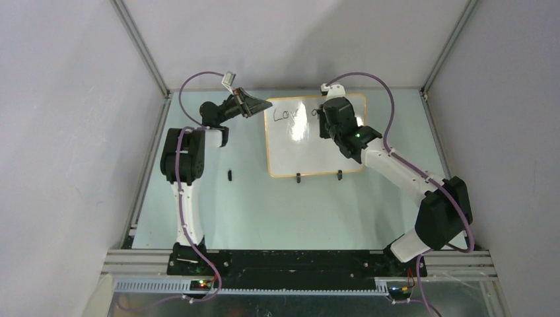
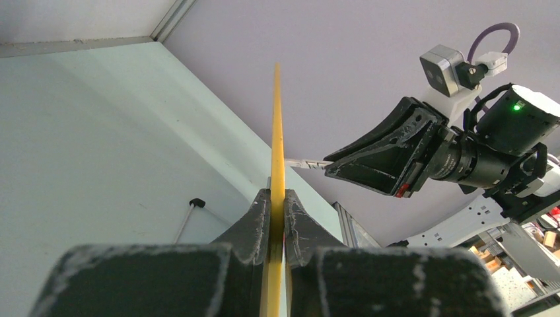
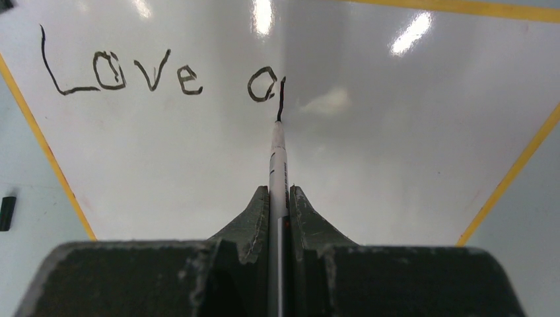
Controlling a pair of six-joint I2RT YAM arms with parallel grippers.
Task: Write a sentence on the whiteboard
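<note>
My right pincer point(image 3: 279, 198) is closed tight on the marker point(image 3: 278, 155), which runs straight out between the fingers with its tip touching the whiteboard point(image 3: 396, 172) just ahead. The tip sits at the foot of a short downstroke, apparently the tail of a "g", right after "Love". That is all there is of the sentence point(image 3: 153, 78) so far, and it spreads away ahead and to the left of the tip.

To finish this stroke well, I judge I need light, even pressure and the pen close to square on the surface. Small wrist moves should let the hook of the letter curl without skidding on the glossy face. Bare board lies to the right of the tip and back toward the fingers, which leaves room for the remaining words if I match the letter size to "Love".

My left pincer point(image 2: 277, 201) is pinched shut on the board's orange-yellow rim, at its far left corner seen from above. That grip must not shift while I write, or the line will wobble. A small black piece, probably the cap point(image 1: 230, 175), lies on the table point(image 1: 277, 211) left of the board, apart from both pincers.
</note>
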